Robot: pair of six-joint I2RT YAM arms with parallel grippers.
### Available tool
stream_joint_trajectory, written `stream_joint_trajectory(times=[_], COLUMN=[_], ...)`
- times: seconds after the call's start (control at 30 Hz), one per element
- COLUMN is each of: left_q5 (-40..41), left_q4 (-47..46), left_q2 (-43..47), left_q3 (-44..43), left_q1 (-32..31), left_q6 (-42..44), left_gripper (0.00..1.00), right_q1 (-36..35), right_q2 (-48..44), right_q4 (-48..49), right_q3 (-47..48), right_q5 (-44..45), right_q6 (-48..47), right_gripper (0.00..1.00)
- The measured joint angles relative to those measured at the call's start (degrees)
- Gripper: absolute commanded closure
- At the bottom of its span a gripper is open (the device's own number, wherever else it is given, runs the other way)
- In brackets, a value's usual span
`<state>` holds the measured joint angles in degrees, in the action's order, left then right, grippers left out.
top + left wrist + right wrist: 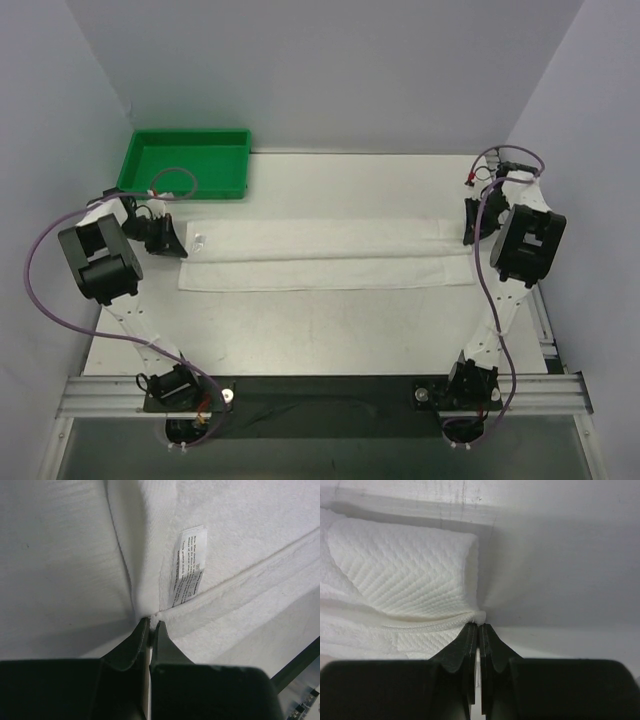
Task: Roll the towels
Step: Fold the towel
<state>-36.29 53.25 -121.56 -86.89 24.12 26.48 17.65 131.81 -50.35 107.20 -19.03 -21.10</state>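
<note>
Towel [325,255] lies lengthwise left-to-right, left gripper [151,625] and right gripper [477,627] each clamped on an end

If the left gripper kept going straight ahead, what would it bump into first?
The white towel. The left gripper is shut on its edge, so going straight on would probably just push into more cloth, toward the care label.
</note>
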Motion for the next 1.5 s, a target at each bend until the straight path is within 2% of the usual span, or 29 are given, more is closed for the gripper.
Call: stream_joint_trajectory(times=[0.4, 0.8, 1.0, 1.17, 1.33, 1.5], left_q5=[-1.53, -2.69, -2.56, -0.92, -2.32, -1.97], left_q4=[-2.05, 2.45, 2.71, 0.87, 0.96, 0.98], left_q2=[0.66, 8.92, 8.68, 5.05, 3.48, 2.34], left_q3=[-0.15, -0.13, 3.56, 7.52, 6.97, 2.21], left_q1=[0.00, 0.57, 1.40, 1.64, 1.86, 1.38], left_q6=[-1.42, 2.16, 4.24, 4.31, 1.66, -0.04], left_gripper=[1.00, 1.00, 1.00, 1.00, 1.00, 1.00], right_q1=[0.39, 1.77, 1.88, 1.88, 1.92, 1.84], right_q2=[-0.61, -10.51, -9.07, -5.44, -3.65, -3.28], right_q4=[0.00, -0.46, -0.66, -0.13, -0.48, -0.81], right_q3=[1.68, -1.64, -5.75, -7.06, -6.23, -1.42], right_q5=[-2.08, -4.35, -4.24, -2.93, -2.32, -2.27], right_q6=[-0.39, -3.50, -4.28, -4.31, -3.48, -2.14], right_gripper=[1.00, 1.00, 1.00, 1.00, 1.00, 1.00])
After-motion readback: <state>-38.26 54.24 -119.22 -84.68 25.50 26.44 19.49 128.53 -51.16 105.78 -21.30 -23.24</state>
